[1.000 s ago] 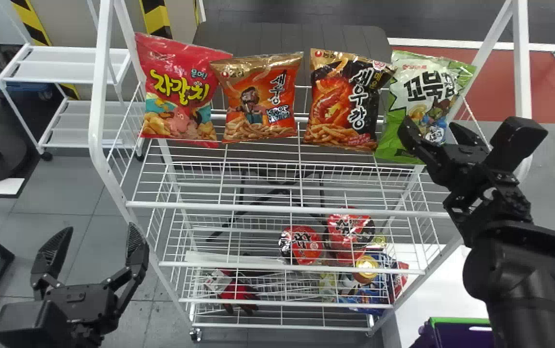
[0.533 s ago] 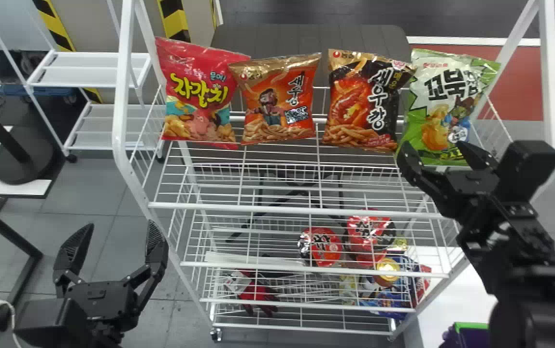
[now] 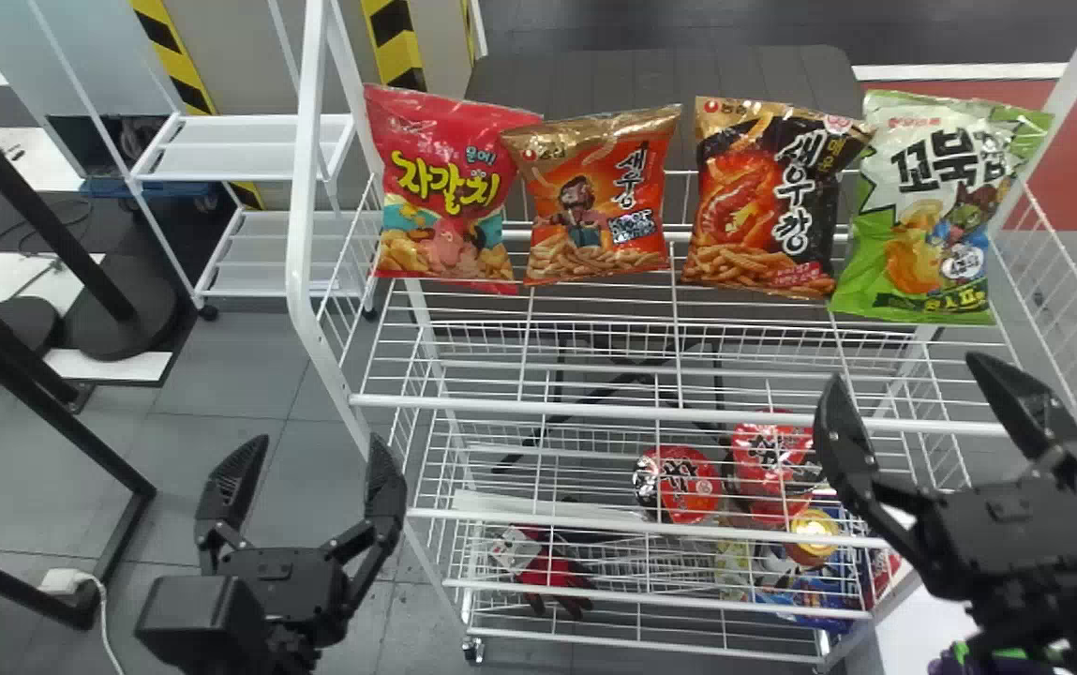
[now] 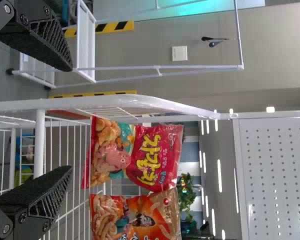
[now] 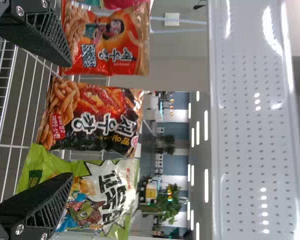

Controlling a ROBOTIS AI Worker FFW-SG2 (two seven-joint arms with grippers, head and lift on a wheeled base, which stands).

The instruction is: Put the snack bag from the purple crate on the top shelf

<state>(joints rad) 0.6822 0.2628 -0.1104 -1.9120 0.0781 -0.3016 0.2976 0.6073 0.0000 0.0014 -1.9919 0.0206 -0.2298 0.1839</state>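
Four snack bags stand in a row on the white rack's top shelf (image 3: 519,403): red (image 3: 449,187), orange (image 3: 599,202), black-and-orange (image 3: 772,202) and green-and-white (image 3: 936,216) at the right end. My right gripper (image 3: 908,370) is open and empty at the shelf's front, nearer me than the green bag. In the right wrist view, the green bag (image 5: 107,192) lies beyond the open gripper (image 5: 70,120). My left gripper (image 3: 321,445) stays parked open left of the rack, likewise open in its wrist view (image 4: 70,119). The purple crate (image 3: 997,661) is partly hidden under the right arm.
Lower wire shelves hold red cup noodles (image 3: 679,483), red-and-black gloves (image 3: 552,572) and colourful packets (image 3: 810,591). White side posts (image 3: 304,187) frame the top shelf. Another white rack (image 3: 238,150) and black stands (image 3: 116,319) are at the left.
My right gripper has drawn back from the green bag towards me, its fingers appearing farther apart. The bag keeps its place on the shelf. The whole scene has shifted rightward in the head view.
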